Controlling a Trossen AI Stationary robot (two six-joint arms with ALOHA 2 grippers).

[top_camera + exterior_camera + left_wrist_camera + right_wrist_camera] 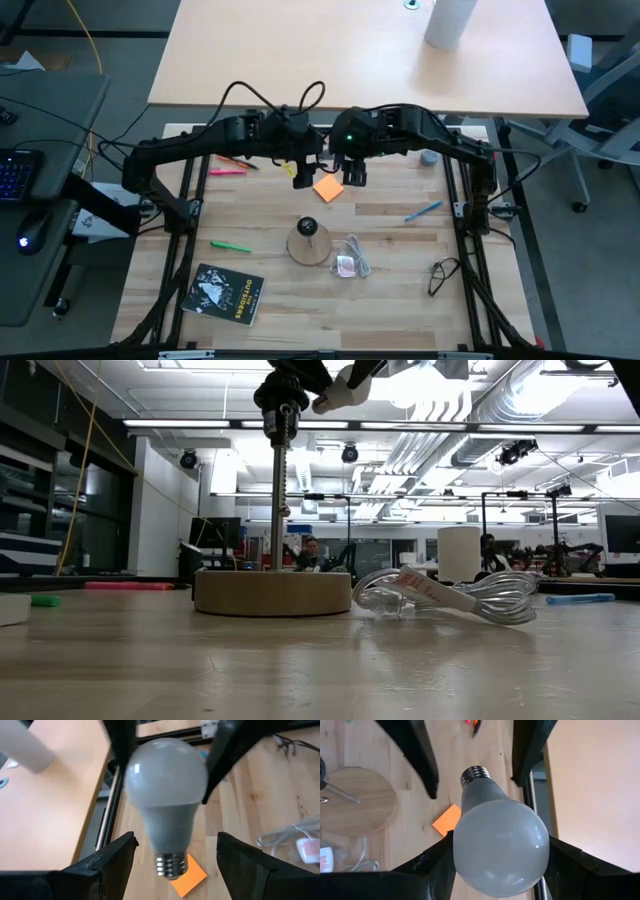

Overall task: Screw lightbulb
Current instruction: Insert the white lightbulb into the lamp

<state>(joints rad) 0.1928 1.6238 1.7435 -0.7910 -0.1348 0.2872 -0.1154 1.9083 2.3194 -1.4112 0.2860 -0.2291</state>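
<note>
Lightbulb (495,845) aloft near table's 12 o'clock edge, clamped at globe by right gripper (492,865). Left gripper (172,855) spread around threaded base. Risk: smooth globe slips during handover, falls onto orange note (328,187).

Pale rectangular wooden desk (365,55) behind the work table, grey floor (600,250) around it. Long ceiling strip lights (190,424) and silver ducting (520,390) overhead (open workshop hall). Blue-lit keyboard (15,172) at side.
</note>
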